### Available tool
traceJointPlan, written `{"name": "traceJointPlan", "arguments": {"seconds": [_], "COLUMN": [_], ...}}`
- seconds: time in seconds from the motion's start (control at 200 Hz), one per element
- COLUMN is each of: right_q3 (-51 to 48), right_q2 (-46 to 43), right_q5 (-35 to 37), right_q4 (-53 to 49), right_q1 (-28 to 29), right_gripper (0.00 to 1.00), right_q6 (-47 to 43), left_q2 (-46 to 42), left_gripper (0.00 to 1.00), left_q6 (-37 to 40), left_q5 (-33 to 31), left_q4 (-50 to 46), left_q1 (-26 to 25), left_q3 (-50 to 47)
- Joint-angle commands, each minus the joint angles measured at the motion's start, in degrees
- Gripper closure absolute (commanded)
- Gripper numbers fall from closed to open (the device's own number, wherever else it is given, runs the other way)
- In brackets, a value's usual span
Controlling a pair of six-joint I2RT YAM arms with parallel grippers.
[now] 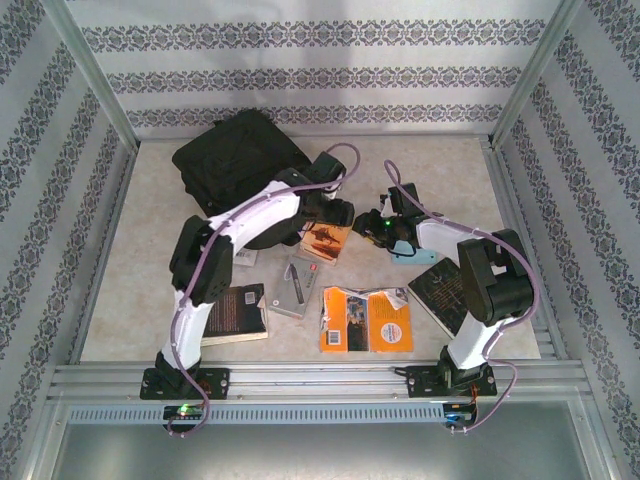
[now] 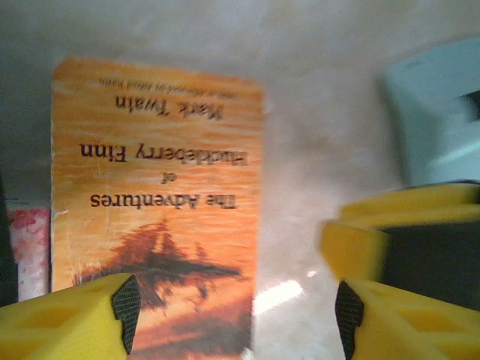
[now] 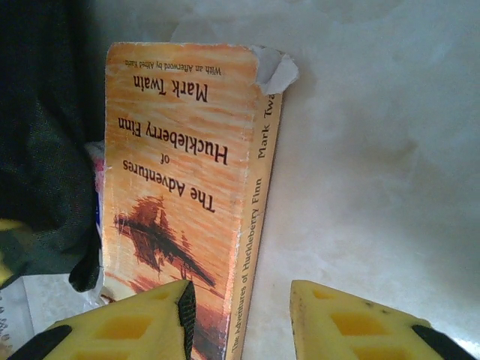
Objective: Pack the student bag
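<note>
The large black soft fabric backpack (image 1: 235,160) probably sags, light; pinch a fabric edge; beside it, left gripper (image 2: 232,307) and right gripper (image 3: 240,307) are open and empty by an orange paperback (image 2: 157,187).

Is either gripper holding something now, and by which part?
Nothing is held. The left gripper and the right gripper are both open by the orange book, not closed on it.

The student bag (image 1: 235,160) is seen in plain black, the table (image 1: 140,250) in pale marbled beige. The paperback (image 3: 180,172) is covered in streaked orange with dark lettering, and the left gripper (image 2: 234,311) is coloured yellow with black pads (image 2: 126,307).
</note>
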Motion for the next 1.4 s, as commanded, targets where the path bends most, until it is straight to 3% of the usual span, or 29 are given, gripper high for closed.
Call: {"name": "traceJointPlan", "arguments": {"seconds": [0.0,0.215,0.445,0.605,0.834,0.914,1.189,1.394], "right_q3": [-0.54,1.53,3.72,5.72,7.59,7.59,3.71,2.05], "right_q2": [-1.15,1.68,4.49,6.99,12.03,13.28,12.32,10.11], "right_q5": [0.67,0.43,0.76,1.72,-4.14,-7.12,-14.77,-14.08], "right_q4": [-0.99,-2.71,-4.09,-5.47,0.84,5.29,22.47,21.01], "right_q1": [0.60,2.80,3.79,3.70,3.58,3.31,2.74,2.53], "right_gripper": [0.62,0.61,0.60,0.54,0.51,0.51,0.52,0.59], "right_q6": [0.43,-0.62,-1.38,-1.19,4.03,7.58,17.26,15.19], "left_q2": [1.83,1.83,1.25,3.15,4.36,5.09,5.39,4.89], "left_gripper": [0.27,0.27,0.28,0.30,0.39,0.44,0.81,0.89], "left_q6": [-2.02,-2.11,-1.40,-1.98,-4.41,-4.95,-5.88,-6.10], "left_q5": [-4.76,-9.24,-8.36,-4.42,3.16,4.62,9.24,11.39], "left_q4": [-2.58,-1.96,0.16,1.80,6.91,7.42,10.10,10.95], "left_q1": [0.10,2.64,4.44,4.44,4.38,4.44,4.42,4.59], "left_q3": [1.08,-2.65,-5.53,-6.49,-9.34,-9.34,-11.20,-11.47]}}
